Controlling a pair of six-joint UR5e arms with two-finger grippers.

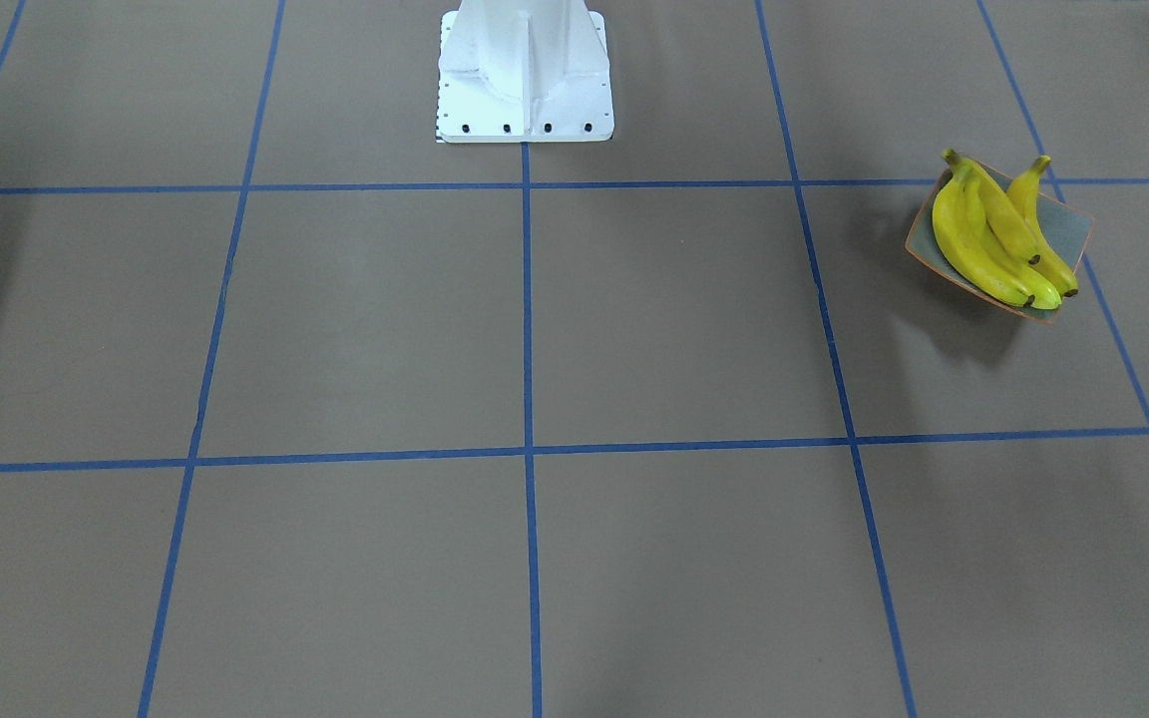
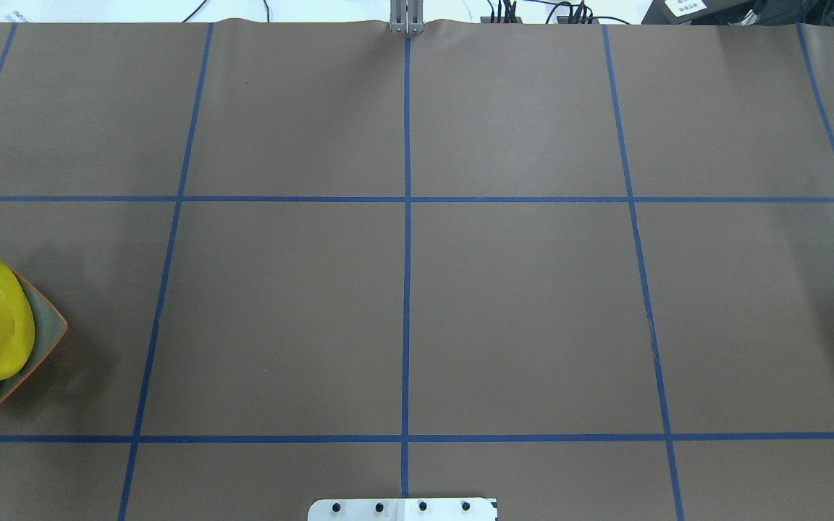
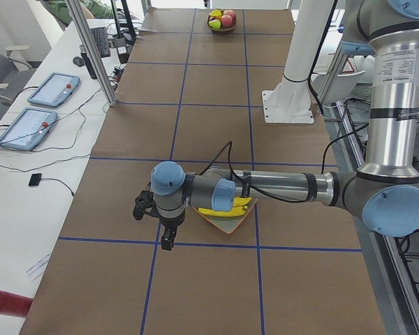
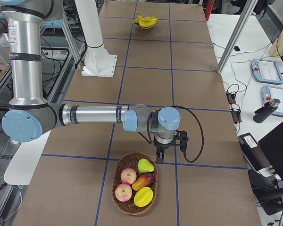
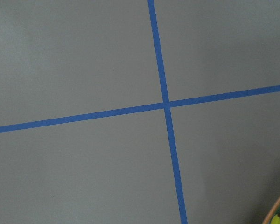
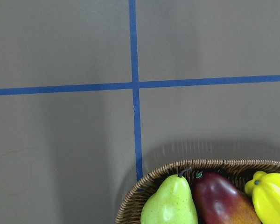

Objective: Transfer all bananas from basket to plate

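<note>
Brown blue-gridded counter (image 2: 518, 304), open room across its middle. Woven wicker basket (image 4: 114, 183) of mixed fruit lies at the right gripper's (image 4: 160, 157) 7 o'clock. Squarish grey orange-rimmed plate (image 1: 1073, 224), at the overhead view's 8 o'clock edge, carries four glossy yellow bananas (image 1: 978, 239), long axes 11-to-5 from the front, dark tips at 5. The left gripper (image 3: 165, 241) hangs nearby; both grippers are wide open

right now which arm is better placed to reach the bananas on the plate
Left: the left gripper hangs beside the plate of bananas; the right gripper is far off by the basket.
</note>
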